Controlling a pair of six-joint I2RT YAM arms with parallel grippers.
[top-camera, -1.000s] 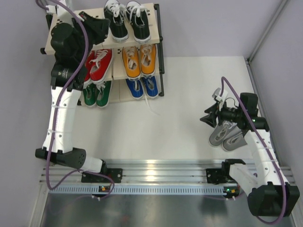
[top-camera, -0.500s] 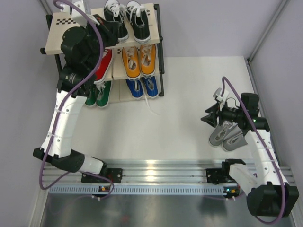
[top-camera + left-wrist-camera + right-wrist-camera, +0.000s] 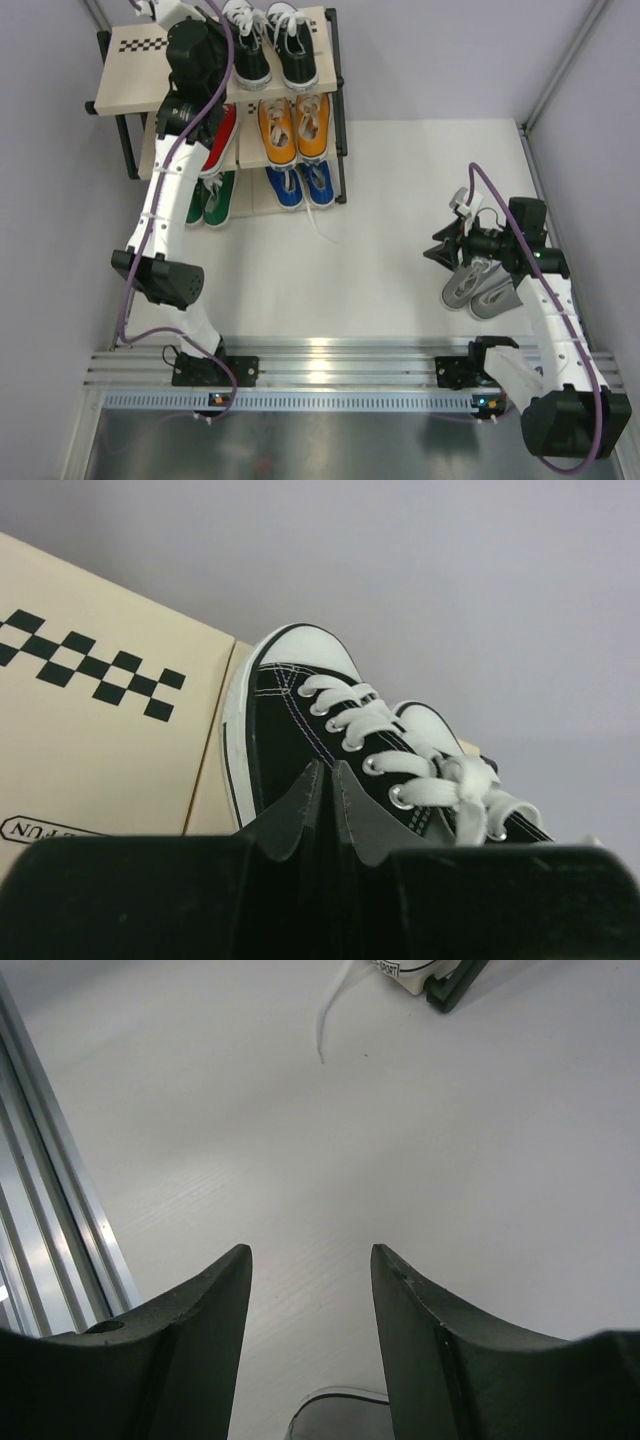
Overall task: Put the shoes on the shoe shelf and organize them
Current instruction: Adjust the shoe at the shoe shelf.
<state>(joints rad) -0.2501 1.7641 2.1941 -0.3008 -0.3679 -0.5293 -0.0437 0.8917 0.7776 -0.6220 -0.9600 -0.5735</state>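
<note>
White tabletop [image 3: 400, 180], pale grey walls behind.

- Shoe shelf [image 3: 120, 95]: far left of the table, against the back wall. The left half of its top board is bare and has a checkered strip.
- Left gripper [image 3: 325, 770]: up over the shelf's top board, fingers pressed together with nothing between them. The tips are right at the side of the nearest black shoe; cannot tell whether they touch.
- Black shoes [image 3: 268, 50]: right half of the shelf's top board, side by side.
- Red shoes [image 3: 222, 135]: middle tier, left, partly hidden by the arm. Orange shoes [image 3: 295, 125] sit beside them on the right.
- Green shoes [image 3: 215, 200]: bottom tier, left. Blue shoes [image 3: 300, 185] are to their right, with one lace trailing onto the table in front of the shelf.
- Grey shoes [image 3: 480, 290]: on the table, well to the right of the shelf.
- Right gripper [image 3: 310, 1260]: over the grey pair on its shelf-facing side, fingers spread, holding nothing.
</note>
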